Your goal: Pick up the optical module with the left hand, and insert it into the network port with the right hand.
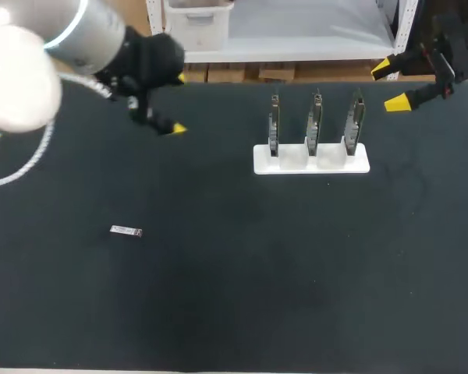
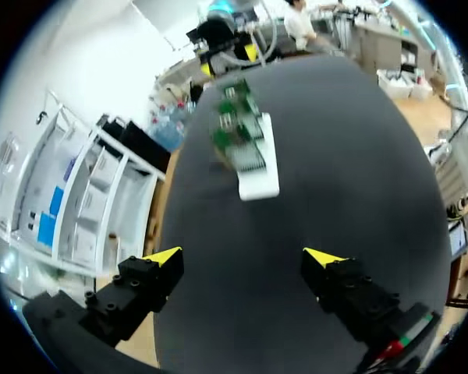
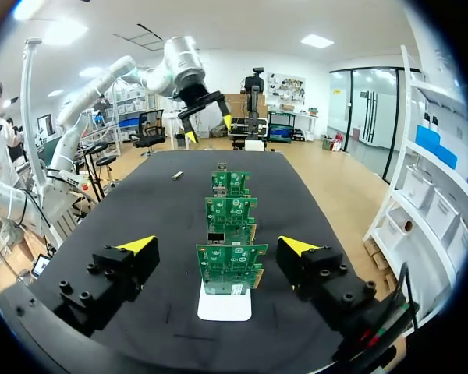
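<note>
Your task is not yet begun. Over the black table mat (image 1: 218,296), the left gripper (image 1: 176,104) and right gripper (image 1: 391,86) both hang spread and empty, flanking the white rack of three upright green circuit boards (image 1: 296,164). The small silver optical module (image 1: 126,231) lies flat on the mat, well apart from both grippers. You cannot make out the network port on any board, and the left wrist view does not show the module.

The module (image 1: 126,231) lay near the table's (image 1: 234,312) left edge. Three boards (image 1: 315,121) stood in a stand (image 1: 312,161) by the far edge.

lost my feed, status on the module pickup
Left end effector open, empty. Right end effector open, empty. Optical module flat on table, untouched. Nothing blocks it.
</note>
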Robot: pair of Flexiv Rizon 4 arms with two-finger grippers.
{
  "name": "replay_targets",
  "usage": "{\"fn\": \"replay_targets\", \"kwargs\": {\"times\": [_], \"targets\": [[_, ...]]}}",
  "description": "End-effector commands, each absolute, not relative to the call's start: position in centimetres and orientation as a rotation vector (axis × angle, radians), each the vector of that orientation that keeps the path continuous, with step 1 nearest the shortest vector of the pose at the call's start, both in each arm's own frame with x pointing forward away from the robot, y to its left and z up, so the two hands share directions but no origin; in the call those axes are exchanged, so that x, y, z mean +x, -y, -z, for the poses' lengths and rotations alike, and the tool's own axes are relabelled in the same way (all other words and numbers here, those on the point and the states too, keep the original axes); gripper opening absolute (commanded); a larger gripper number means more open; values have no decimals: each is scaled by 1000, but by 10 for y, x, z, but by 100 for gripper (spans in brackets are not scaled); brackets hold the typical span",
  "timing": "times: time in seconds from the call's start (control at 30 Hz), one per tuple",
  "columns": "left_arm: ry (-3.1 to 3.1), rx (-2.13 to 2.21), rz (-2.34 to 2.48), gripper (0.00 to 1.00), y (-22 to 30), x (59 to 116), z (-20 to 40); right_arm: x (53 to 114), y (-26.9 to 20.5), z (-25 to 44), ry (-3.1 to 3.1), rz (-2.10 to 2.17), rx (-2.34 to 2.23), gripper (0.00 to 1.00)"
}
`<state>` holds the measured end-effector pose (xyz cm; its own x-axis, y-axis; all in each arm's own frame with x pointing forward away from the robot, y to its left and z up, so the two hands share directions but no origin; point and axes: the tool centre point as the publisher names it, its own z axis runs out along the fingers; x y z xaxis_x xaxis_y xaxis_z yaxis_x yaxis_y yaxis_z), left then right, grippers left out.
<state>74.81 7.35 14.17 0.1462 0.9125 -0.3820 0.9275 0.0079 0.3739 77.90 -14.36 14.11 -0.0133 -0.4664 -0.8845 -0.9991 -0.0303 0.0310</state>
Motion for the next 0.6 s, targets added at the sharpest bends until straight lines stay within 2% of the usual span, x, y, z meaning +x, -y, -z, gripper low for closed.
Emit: {"fn": "replay_targets", "kwargs": {"times": [0.03, 0.3, 0.6], "targets": [[-1860, 1927, -139, 100, -119, 724, -157, 778, 143, -141, -1560, -982, -1576, 100], [-1982, 2066, -263, 100, -171, 704, -138, 778, 143, -141, -1560, -982, -1576, 100], [-2019, 2205, -218, 100, -185, 685, -107, 778, 143, -141, -1560, -982, -1576, 100]]}}
